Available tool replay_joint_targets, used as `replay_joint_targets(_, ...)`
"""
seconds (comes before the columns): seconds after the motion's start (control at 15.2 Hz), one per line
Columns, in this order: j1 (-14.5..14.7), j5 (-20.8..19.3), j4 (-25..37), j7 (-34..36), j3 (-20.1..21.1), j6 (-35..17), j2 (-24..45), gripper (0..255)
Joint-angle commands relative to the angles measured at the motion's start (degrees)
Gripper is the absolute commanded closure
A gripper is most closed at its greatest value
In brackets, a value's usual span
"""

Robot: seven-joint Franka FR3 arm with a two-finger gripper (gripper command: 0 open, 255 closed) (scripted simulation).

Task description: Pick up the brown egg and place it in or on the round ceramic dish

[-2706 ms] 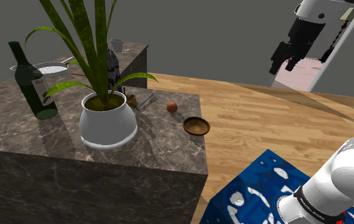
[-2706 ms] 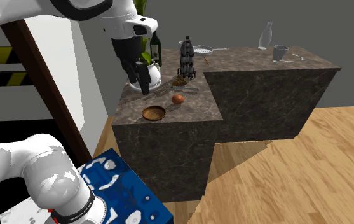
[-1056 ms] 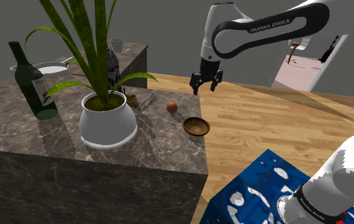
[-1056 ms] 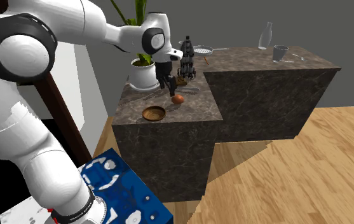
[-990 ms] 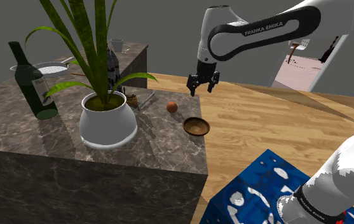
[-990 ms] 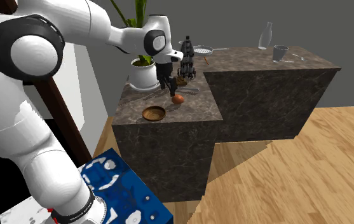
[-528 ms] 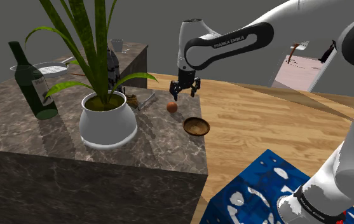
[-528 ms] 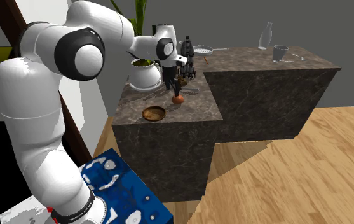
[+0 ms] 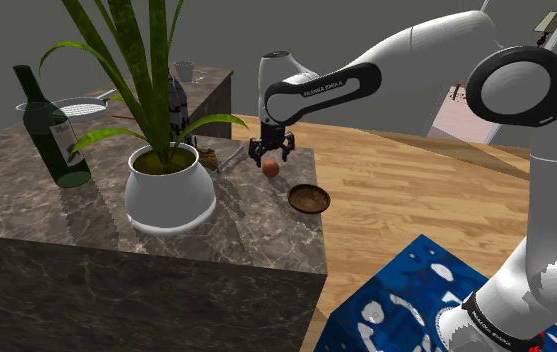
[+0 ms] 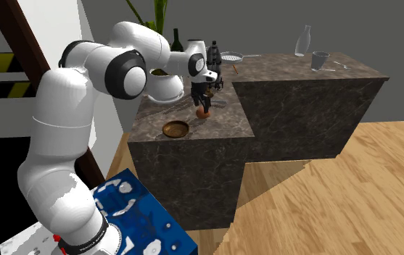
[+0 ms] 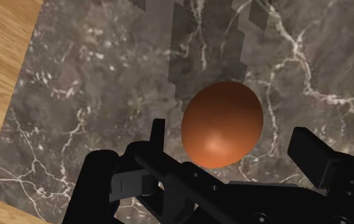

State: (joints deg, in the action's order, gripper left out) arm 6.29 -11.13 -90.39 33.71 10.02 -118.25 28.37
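Observation:
The brown egg (image 9: 270, 169) (image 10: 203, 113) lies on the dark marble counter (image 9: 256, 225), near its edge. My gripper (image 9: 271, 157) (image 10: 202, 103) hangs open just above it, pointing down. In the wrist view the egg (image 11: 222, 124) sits between the two black fingers (image 11: 158, 137), with a gap on each side, so it is not clasped. The round brown dish (image 9: 309, 198) (image 10: 175, 130) stands empty on the counter corner, a short way from the egg toward the stand.
A large plant in a white pot (image 9: 170, 195) stands to the shoulder view's left of the egg. Metal tongs (image 9: 229, 157) and a dark bottle (image 10: 212, 67) lie behind it. A green bottle (image 9: 51, 135) is farther off. The blue stand (image 9: 406, 300) is below the counter edge.
The arm swung in from the shoulder view's upper right and came down over the egg. The gripper stayed open. Egg and dish have not moved.

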Motion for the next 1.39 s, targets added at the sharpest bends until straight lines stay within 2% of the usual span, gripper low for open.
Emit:
replay_joint_targets(0.0,0.01,-0.21,-0.18,0.13,-0.13,-1.05,0.85,0)
replay_joint_targets(0.26,-0.03,-0.54,-1.17,0.34,-0.34,-3.2,2.03,0)
replay_joint_targets(0.73,-0.03,-0.54,-1.15,0.35,-0.34,-3.18,2.04,0)
replay_joint_targets(0.79,-0.03,-0.54,-1.15,0.35,-0.34,-3.18,2.04,255)
replay_joint_targets(1.32,-0.03,-0.55,-1.16,0.36,-0.34,-3.2,2.05,255)
